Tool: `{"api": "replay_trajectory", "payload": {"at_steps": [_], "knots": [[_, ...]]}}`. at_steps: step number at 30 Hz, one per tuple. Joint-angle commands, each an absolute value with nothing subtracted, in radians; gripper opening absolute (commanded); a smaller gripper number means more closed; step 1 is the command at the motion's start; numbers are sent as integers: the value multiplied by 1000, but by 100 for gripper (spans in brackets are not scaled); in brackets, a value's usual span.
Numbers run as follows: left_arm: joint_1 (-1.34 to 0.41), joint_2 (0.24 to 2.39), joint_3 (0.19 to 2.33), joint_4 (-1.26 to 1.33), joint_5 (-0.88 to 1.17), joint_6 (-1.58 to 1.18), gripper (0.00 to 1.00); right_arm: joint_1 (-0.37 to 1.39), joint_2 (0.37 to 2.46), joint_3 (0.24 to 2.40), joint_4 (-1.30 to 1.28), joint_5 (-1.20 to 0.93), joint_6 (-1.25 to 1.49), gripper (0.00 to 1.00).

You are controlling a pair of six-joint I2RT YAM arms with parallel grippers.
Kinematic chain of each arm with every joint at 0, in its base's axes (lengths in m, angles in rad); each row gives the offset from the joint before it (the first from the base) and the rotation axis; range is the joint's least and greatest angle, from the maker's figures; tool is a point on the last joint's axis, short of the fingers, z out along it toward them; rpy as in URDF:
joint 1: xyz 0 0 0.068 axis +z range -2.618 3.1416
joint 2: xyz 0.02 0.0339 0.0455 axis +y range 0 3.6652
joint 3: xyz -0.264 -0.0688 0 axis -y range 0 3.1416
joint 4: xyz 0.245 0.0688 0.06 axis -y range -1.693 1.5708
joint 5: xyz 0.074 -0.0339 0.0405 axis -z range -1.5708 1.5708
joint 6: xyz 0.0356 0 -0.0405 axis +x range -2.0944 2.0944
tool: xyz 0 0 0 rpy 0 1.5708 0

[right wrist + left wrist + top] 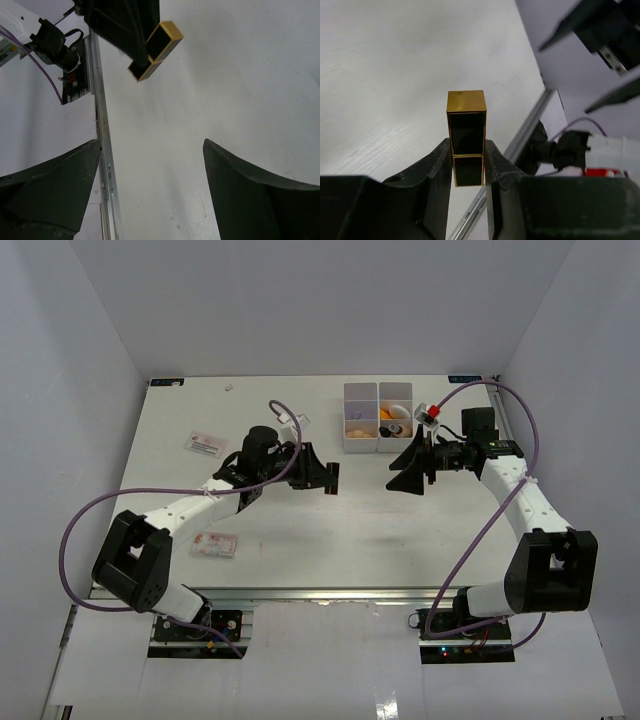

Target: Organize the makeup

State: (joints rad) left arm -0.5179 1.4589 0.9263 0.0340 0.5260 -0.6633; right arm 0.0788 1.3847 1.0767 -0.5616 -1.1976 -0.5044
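Note:
My left gripper (329,478) is shut on the black-and-gold lipstick tube (466,134) and holds it above the middle of the table; the tube sticks out past the fingertips. In the right wrist view the tube (156,50) shows at the top, held by the left gripper (141,61). My right gripper (399,468) is open and empty, facing the left gripper a short gap away; it is wide open in its own view (150,192). Tan sponges (357,426) and an orange-white item (389,413) lie in the white compartment box (361,445) behind.
Two small pink sachets lie on the table, one at the left (205,443) and one near the front edge (216,544). The right gripper's black fingers (580,20) show ahead of the left wrist camera. The table's metal front rail (102,150) runs below the right gripper.

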Motion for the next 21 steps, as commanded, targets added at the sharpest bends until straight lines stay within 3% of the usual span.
{"api": "replay_trajectory", "payload": {"at_steps": [1,5,7,12,16,21], "knots": [[-625,1480,901,360,802,-503,0,80,1399,1133,-559,-1249,-370,90],[-699,1511,924,439,796,-435,0,80,1409,1156,-517,-1217,-228,97],[-723,1528,940,464,788,-416,0,80,1414,1146,-500,-1232,-198,90],[-755,1571,974,514,775,-408,0,80,1414,1116,-464,-1282,-187,90],[-767,1600,983,560,798,-428,0,80,1407,1104,-504,-1392,-300,90],[-772,1616,987,587,844,-439,0,101,1410,1136,-714,-1477,-683,90]]}}
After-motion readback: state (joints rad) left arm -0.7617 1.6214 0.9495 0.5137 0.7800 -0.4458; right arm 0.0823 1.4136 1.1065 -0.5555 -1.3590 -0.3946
